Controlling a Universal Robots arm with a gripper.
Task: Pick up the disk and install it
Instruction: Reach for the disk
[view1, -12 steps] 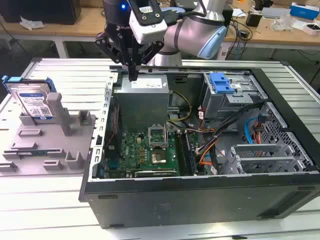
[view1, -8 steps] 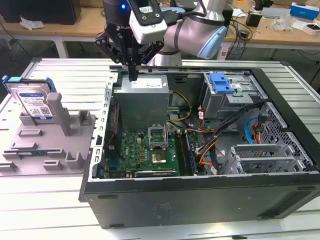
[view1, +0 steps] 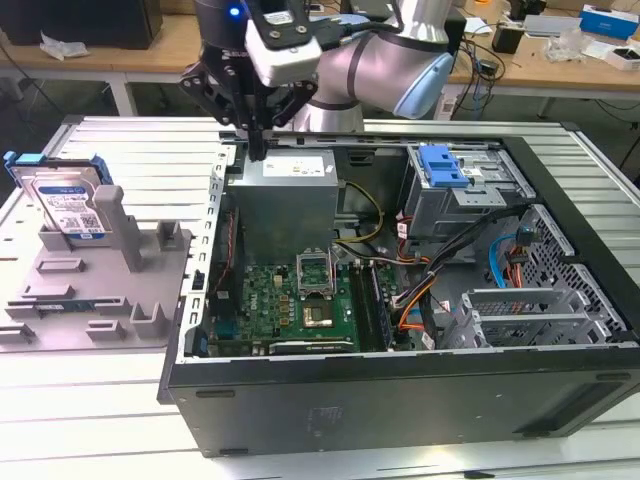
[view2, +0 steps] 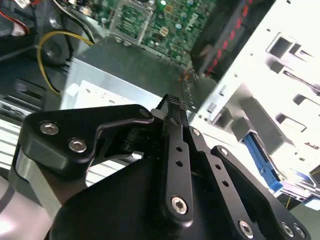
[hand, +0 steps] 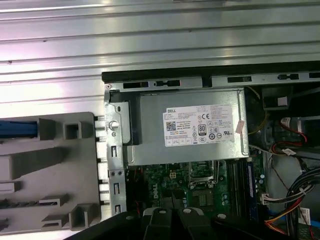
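Fingers (view2: 176, 120) pressed together, empty, over power supply (view1: 290, 195); labelled disk (view1: 72, 205) stands in fixture (view1: 95, 290).

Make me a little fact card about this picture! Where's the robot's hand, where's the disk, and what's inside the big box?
hand: shut, holding nothing, pointing down over the power supply by the case wall
disk: standing on edge in the grey fixture, on the exterior view's left, apart from the hand
computer case: lying open, green motherboard and cables showing
job so far: disk not yet picked up
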